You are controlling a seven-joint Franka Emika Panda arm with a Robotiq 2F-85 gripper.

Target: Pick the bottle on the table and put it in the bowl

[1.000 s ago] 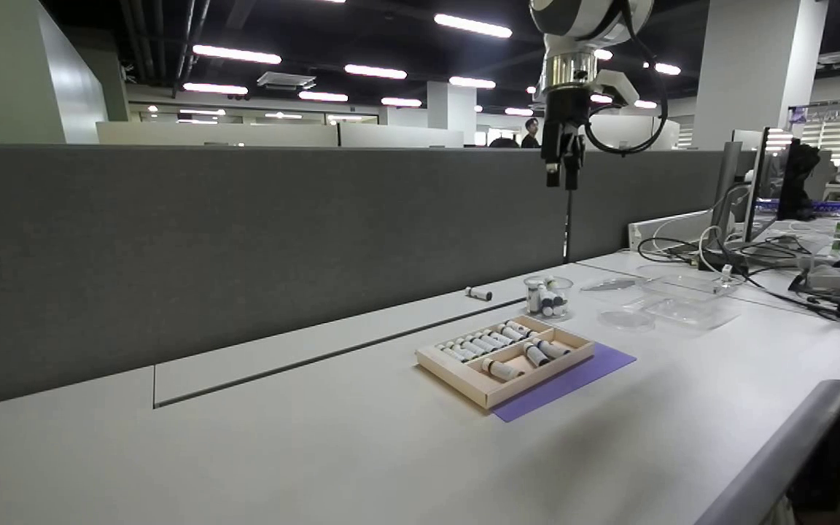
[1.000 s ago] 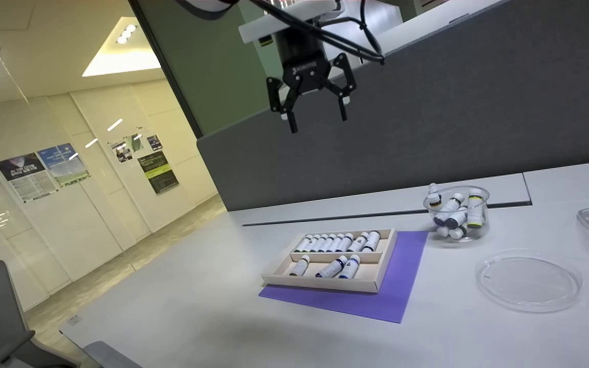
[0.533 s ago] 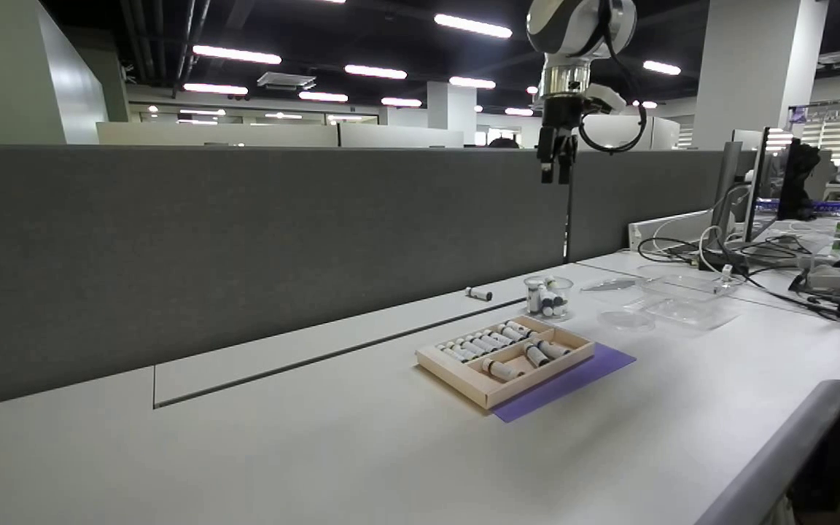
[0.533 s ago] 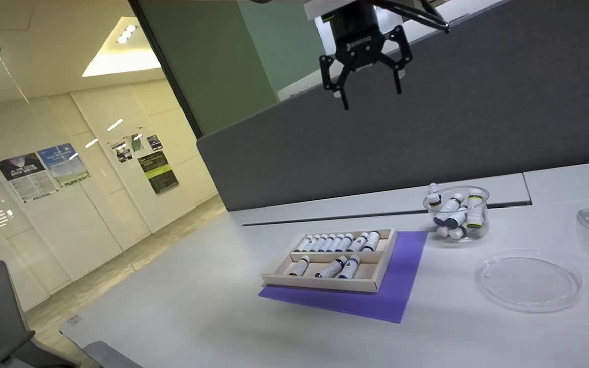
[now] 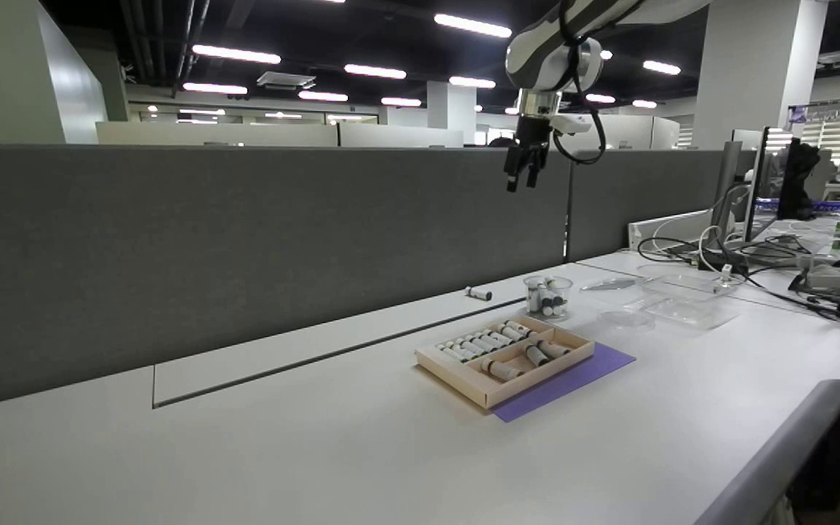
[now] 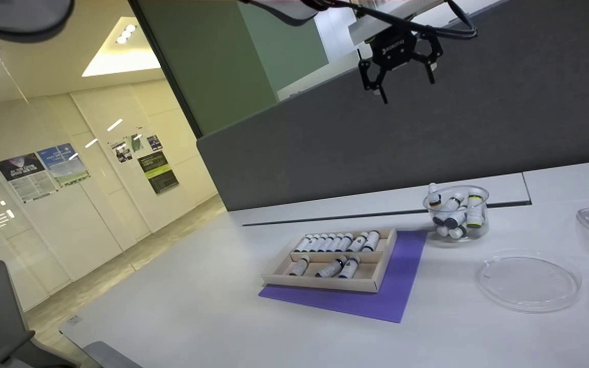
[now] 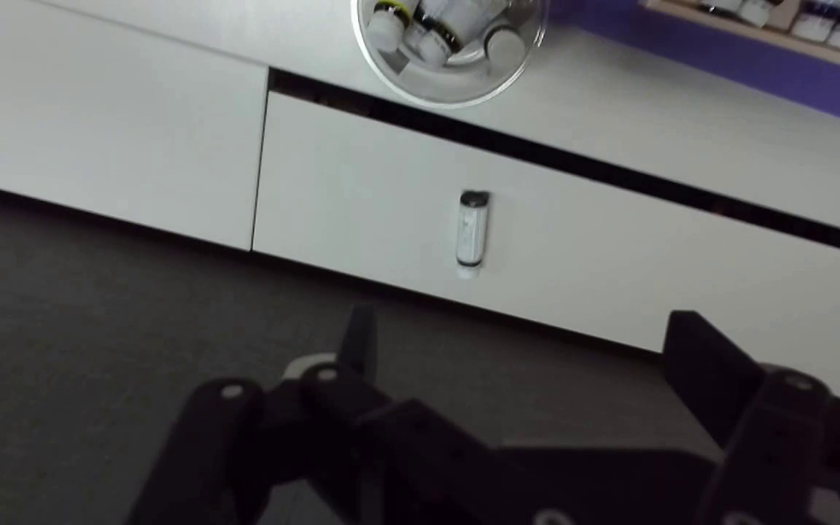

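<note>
A small white bottle with a dark end [image 5: 478, 294] lies on its side on the table's back strip, near the partition. It also shows in the wrist view [image 7: 472, 230], ahead of the fingertips. The clear bowl [image 7: 456, 102] holds several similar bottles; it also shows in both exterior views [image 5: 568, 290] [image 6: 483, 225]. My gripper [image 6: 409, 91] is open and empty, high above the back of the table; it also shows in an exterior view [image 5: 522, 187]. In the wrist view its fingers [image 7: 712, 372] stand wide apart. In an exterior view a bottle end shows at the bowl's back edge; I cannot tell if it is the lone one.
A wooden box [image 6: 320, 282] with several bottles sits on a purple sheet [image 6: 408, 271] in front of the bowl. A clear round lid [image 6: 529, 282] lies beside the bowl. A grey partition [image 5: 281, 255] stands along the table's back edge. Cables lie farther along.
My gripper has moved sideways, left in an exterior view and right in the opposite one, and has tilted slightly. It stays open. The bottles and the bowl have not moved.
</note>
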